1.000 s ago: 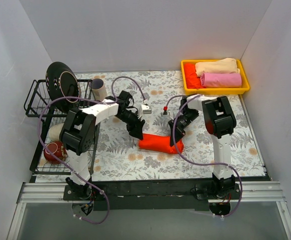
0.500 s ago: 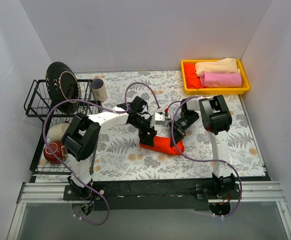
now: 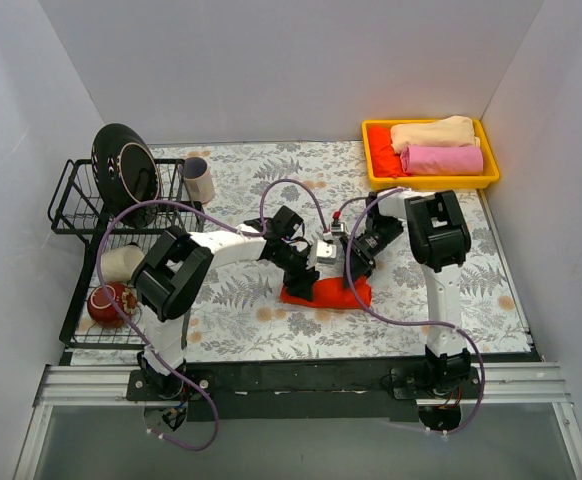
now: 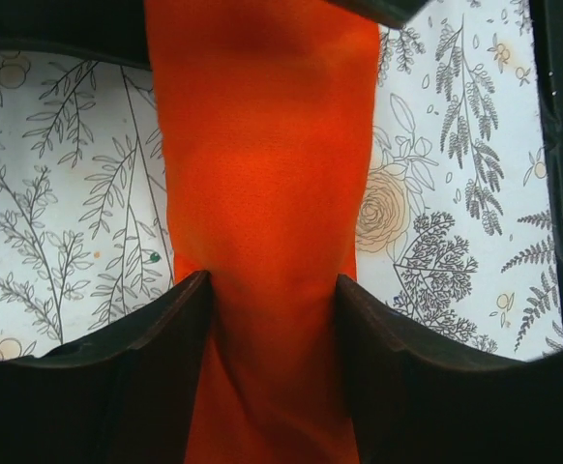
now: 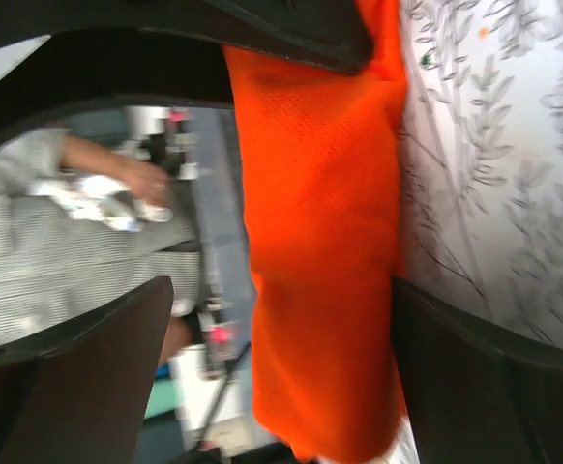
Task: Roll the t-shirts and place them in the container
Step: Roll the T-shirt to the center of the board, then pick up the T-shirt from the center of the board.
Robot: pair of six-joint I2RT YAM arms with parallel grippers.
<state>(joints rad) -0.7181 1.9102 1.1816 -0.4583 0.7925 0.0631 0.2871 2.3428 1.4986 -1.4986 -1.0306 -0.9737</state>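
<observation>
An orange-red t-shirt, rolled into a short bundle, lies on the floral mat in front of both arms. My left gripper is at its left end. In the left wrist view its fingers squeeze the orange-red t-shirt, left gripper shut on the cloth. My right gripper is over the right end. In the right wrist view the right gripper stands wide open around the orange-red t-shirt, with a gap on one side. Beige and pink rolled shirts lie in the tray.
The yellow tray stands at the back right, with more orange-red cloth at its left end. A black wire rack on the left holds a dark plate. A cup stands beside it. A red object lies lower left.
The left gripper has slid right along the shirt. The right gripper has let go and opened wide.
</observation>
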